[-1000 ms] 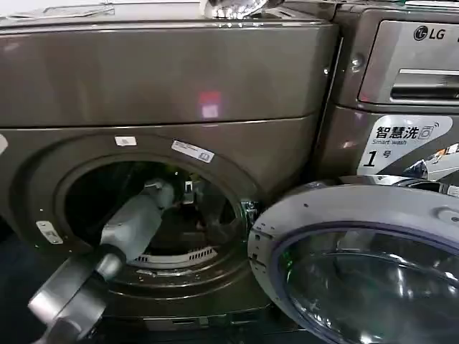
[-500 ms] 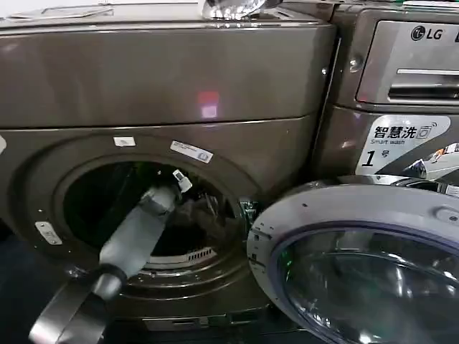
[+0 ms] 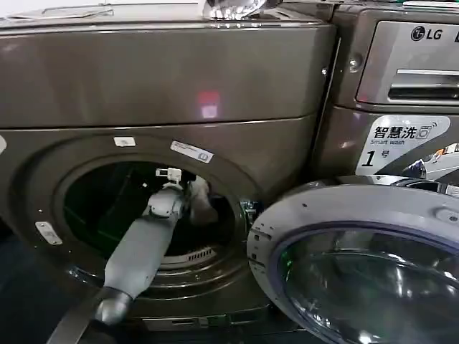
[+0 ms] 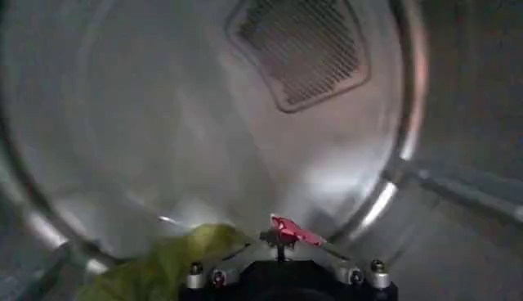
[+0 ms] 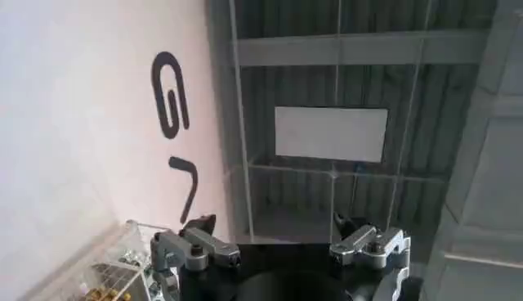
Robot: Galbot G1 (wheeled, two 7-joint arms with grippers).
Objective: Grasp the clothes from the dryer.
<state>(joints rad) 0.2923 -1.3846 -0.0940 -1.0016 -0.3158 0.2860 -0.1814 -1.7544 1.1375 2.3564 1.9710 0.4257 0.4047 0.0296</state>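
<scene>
— Where's the left gripper (image 3: 188, 192) now?

— Pushed deeper into the dryer (image 3: 165, 72) porthole at centre-left than a second ago; I cannot tell its grip.

— And the clothes (image 4: 167, 260)?

— Lime-green fabric bunched just beside it, low in the drum.

— The right gripper (image 5: 278, 241)?

— Parted, facing a wall.

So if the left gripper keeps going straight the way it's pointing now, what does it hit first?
Probably the lime-green garment, which lies right at the left gripper inside the dryer. Past it, the line runs to the drum's back wall with the vent grille. Depth is hard to judge.
</scene>
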